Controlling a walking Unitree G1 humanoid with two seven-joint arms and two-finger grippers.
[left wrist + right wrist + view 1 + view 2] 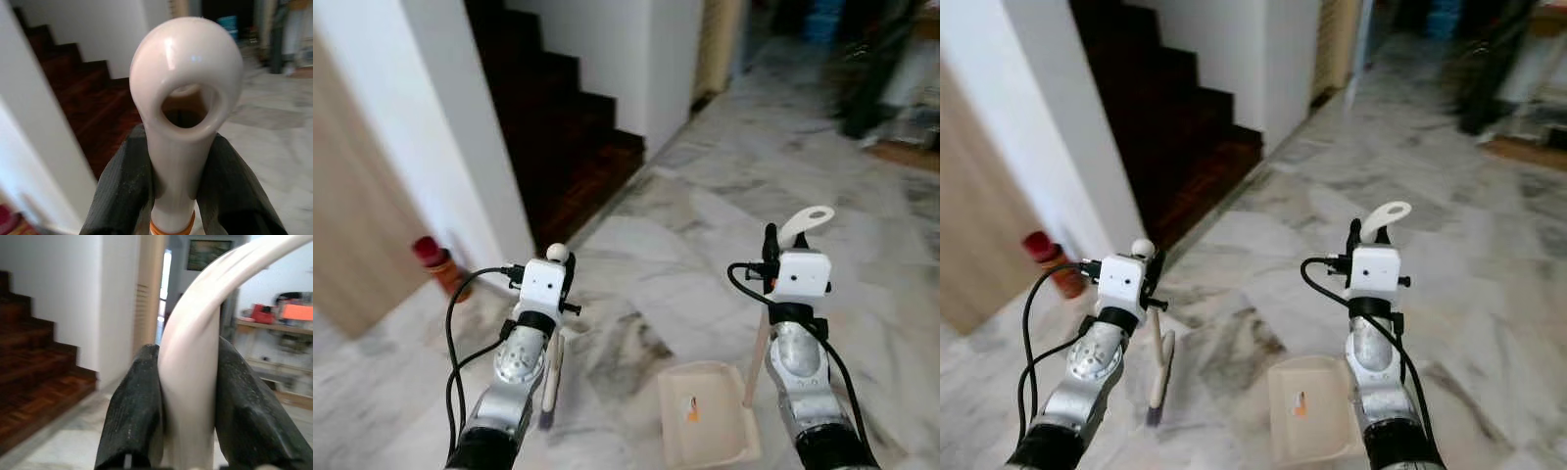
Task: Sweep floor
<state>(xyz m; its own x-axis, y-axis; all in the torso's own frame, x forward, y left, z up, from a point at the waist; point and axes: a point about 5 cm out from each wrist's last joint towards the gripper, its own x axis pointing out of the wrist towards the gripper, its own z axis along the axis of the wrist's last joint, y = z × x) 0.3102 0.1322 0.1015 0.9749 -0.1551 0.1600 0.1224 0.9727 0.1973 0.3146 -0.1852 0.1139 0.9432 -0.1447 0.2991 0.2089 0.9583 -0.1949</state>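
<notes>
Much open marble floor [724,206] beyond dustpan [705,426]

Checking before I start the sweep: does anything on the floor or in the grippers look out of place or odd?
Nothing stands out. The left gripper is shut on the broom handle, the right gripper on the dustpan handle. The dustpan sits flat on the marble floor, with a small orange mark inside.

Even daylight brightens the marble floor [705,196]; the staircase [558,127] lies in shadow, and far corners blur softly.
</notes>
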